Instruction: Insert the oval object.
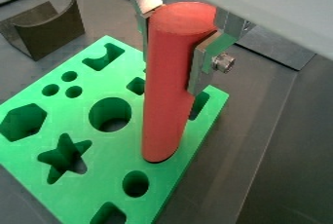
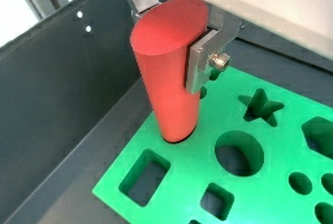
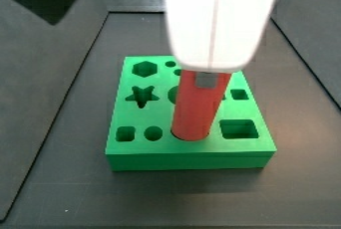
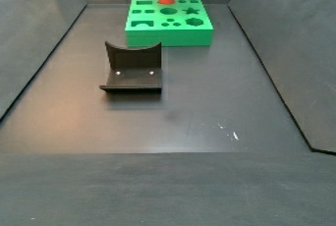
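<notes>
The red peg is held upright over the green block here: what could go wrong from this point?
1. The oval object, clamped in the gripper, has its lower end over the green block amid several holes; it may meet the wrong one, such as the round hole.
2. An oval fits only when turned right; a twisted peg could jam at the rim.
3. The fingers grip near the top, so a push against the block could tilt the peg.

Even, soft light; the arm (image 3: 220, 19) glares white, blown out.
</notes>
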Motion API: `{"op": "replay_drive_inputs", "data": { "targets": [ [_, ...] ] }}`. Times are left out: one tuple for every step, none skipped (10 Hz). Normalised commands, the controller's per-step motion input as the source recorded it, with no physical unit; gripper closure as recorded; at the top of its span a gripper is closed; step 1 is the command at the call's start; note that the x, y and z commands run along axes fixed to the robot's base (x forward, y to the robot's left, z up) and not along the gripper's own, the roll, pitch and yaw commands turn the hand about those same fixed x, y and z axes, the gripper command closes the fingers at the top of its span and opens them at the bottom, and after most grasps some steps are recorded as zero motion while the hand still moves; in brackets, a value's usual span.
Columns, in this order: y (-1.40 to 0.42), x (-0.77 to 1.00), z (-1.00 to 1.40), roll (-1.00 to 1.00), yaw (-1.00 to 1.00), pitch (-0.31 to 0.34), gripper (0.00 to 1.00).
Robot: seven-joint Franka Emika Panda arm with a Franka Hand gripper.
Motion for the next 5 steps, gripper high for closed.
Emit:
{"op": "replay_drive_inputs", "data": {
  "targets": [
    [0.03,0.09,-0.38,0.04,0.01,-0.019,1.0],
    [0.05,0.02,-0.37,0.03,0.09,-0.05,1.0],
    [0.07,0.0,-0.39,0.0,0.17,-0.094,1.0],
    [0.06,0.0,-0.36,0.0,0.18,-0.12,1.0],
    [0.05,-0.04,-0.34,-0.03,0.2,-0.146,1.0]
  ]
}}
